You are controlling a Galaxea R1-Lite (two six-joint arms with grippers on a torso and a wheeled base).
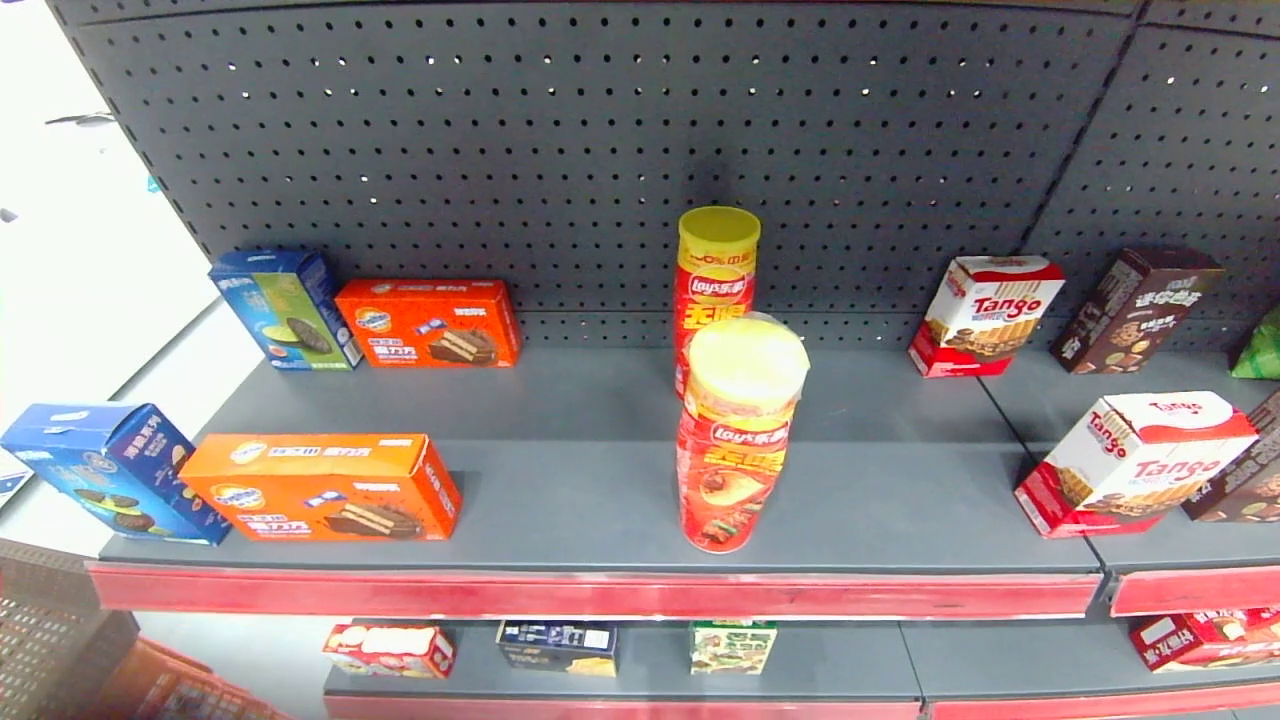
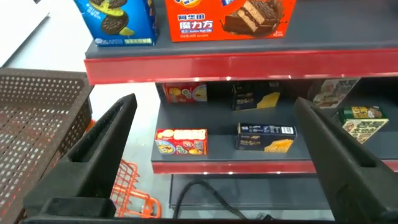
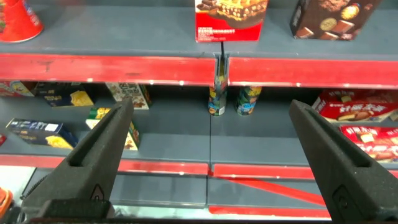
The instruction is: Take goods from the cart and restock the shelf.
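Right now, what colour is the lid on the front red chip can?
Pale yellow lid, best in head view.

Head camera overlooks the shelf [image 1: 570, 500]; wrist cameras face its front (from lower down).

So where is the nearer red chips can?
In the head view the nearer chips can stands upright mid-shelf, in front of the second can, the front orange box to its left.
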